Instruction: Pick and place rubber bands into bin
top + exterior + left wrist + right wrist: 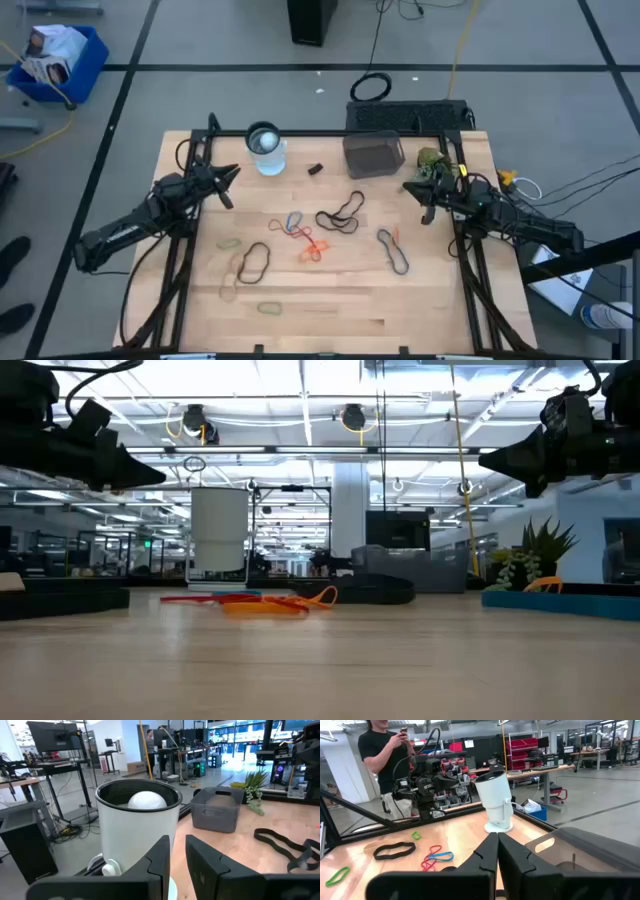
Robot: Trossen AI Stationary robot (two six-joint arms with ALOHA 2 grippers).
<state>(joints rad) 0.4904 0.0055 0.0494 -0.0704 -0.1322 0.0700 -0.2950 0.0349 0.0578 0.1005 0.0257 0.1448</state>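
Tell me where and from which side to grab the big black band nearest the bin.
Come straight down on the black band and pinch one strand at its upper loop, probably. It lies flat in open wood below the bin, clear of the colored bands.

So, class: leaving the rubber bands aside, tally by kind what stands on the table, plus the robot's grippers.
bin: 1
round white container: 1
small black object: 1
small plant: 1
grippers, left gripper and right gripper: 2
Total: 6

rubber bands (322,232) mid-table, bin (373,154) behind them, cup (266,150) left of bin
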